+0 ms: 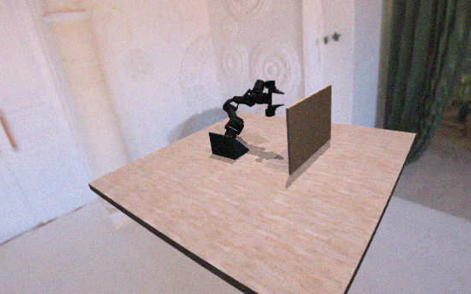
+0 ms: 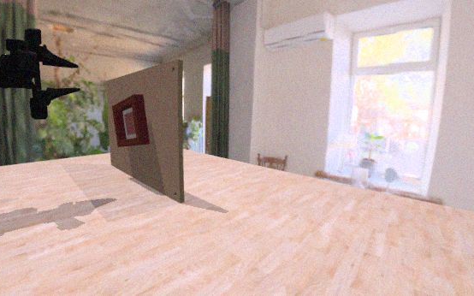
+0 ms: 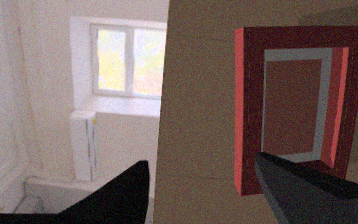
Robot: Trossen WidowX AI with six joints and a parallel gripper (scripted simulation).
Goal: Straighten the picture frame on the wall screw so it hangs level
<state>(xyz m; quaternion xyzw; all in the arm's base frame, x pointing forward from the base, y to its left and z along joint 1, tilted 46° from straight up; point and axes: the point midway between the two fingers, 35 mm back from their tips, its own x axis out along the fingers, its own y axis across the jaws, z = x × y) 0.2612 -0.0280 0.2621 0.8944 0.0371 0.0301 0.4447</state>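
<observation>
The dark red picture frame (image 2: pixel 141 124) (image 3: pixel 253 110) hangs on the front of the upright board (image 2: pixel 162 103) (image 3: pixel 200 100) (image 1: pixel 310 127). In the exterior view it is crooked, its right side, nearer that camera, being higher. The screw and the notched strip are hidden behind it. In the top view the board hides the frame. My gripper (image 1: pixel 283 98) (image 2: pixel 79 78) (image 3: pixel 202 165) is partly open and empty, held in front of the board with a gap to it. Its fingers are one above the other. In the wrist view one fingertip overlaps the frame's lower left corner.
The board stands upright on the wooden table (image 1: pixel 229 204) (image 2: pixel 274 239). The arm's dark base (image 1: pixel 227 146) stands on the table on the board's front side. Small dark dots show at the board's near corners in the exterior view. Shadows of the arm and board lie on the table.
</observation>
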